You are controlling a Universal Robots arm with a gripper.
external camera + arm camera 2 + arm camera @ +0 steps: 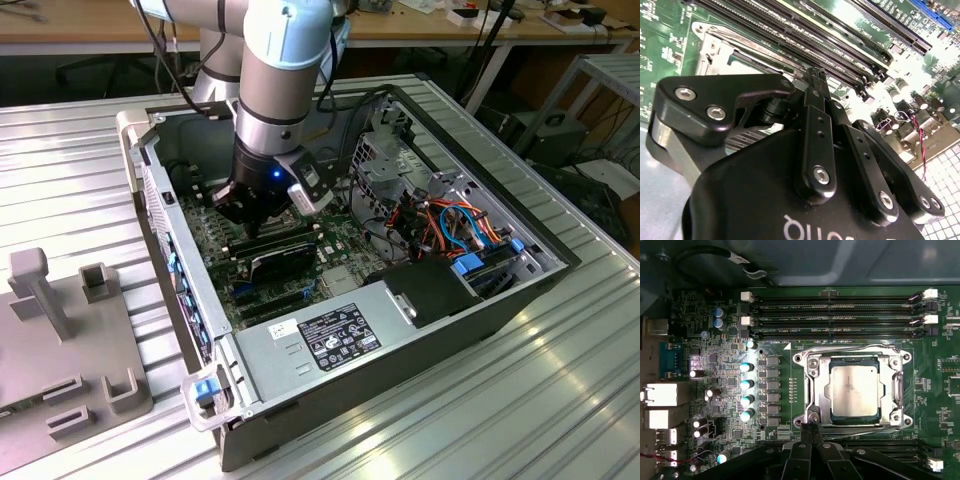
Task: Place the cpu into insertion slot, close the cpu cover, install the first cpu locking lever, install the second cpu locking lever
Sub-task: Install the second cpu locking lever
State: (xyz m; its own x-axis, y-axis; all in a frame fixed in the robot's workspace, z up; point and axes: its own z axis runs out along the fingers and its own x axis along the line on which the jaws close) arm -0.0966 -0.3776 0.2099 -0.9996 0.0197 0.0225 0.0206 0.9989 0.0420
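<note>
Chip: the cpu (854, 390), a flat square with a silvery-grey metal top, lies seated in the insertion slot (826, 416), the black square socket on the green circuit board (785, 432). You see it framed through the window of the cover in the first wrist view.

Cover: the cpu cover (822, 367), a thin silvery metal frame plate, looks folded flat over the chip, its window rim lying around the chip's top. Judged from that, the first two steps stand done.

Levers: thin wire arms run along the cover's 12 o'clock and 6 o'clock edges; you cannot tell whether either is hooked down.

Pincer: the black two-finger gripper (811, 426) has its fingertips (805, 429) pressed together with nothing between them. The tips sit at the socket's 7 o'clock corner, just beside the silver corner post, probably a narrow pushing point for a lever end.

Reach: in the exterior view the grey-and-blue robot arm (285, 70) drops straight into the open black computer case (480, 310), likely to clear the long black memory slots (832, 315) at 12 o'clock of the socket.
</note>
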